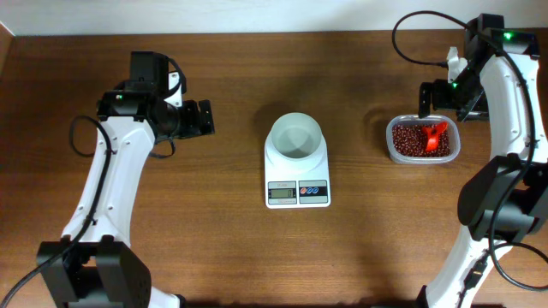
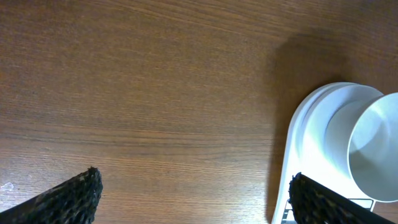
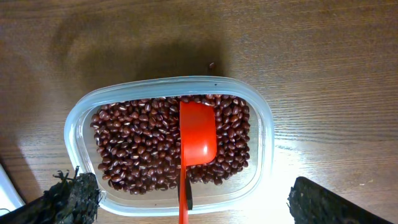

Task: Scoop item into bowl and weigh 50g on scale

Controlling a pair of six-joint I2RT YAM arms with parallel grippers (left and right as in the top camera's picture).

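Observation:
The white bowl (image 1: 296,137) stands on the white scale (image 1: 297,190) at the table's middle and looks empty. The red-brown beans (image 1: 409,141) fill a clear plastic tub (image 1: 395,154) at the right, and a red scoop (image 1: 435,137) lies on them. In the right wrist view the scoop (image 3: 198,134) rests bowl-up on the beans (image 3: 137,146), with its handle pointing toward my right gripper (image 3: 193,199). That gripper is wide open above the tub's far rim and touches nothing. My left gripper (image 1: 208,118) is open and empty, left of the scale (image 2: 295,149) and bowl (image 2: 376,146).
The clear tub (image 3: 74,124) sits near the table's right edge. One stray bean (image 3: 211,65) lies on the wood beyond it. The scale's display and buttons (image 1: 298,192) face the table's front. Bare brown tabletop (image 2: 155,93) lies under the left gripper (image 2: 196,190).

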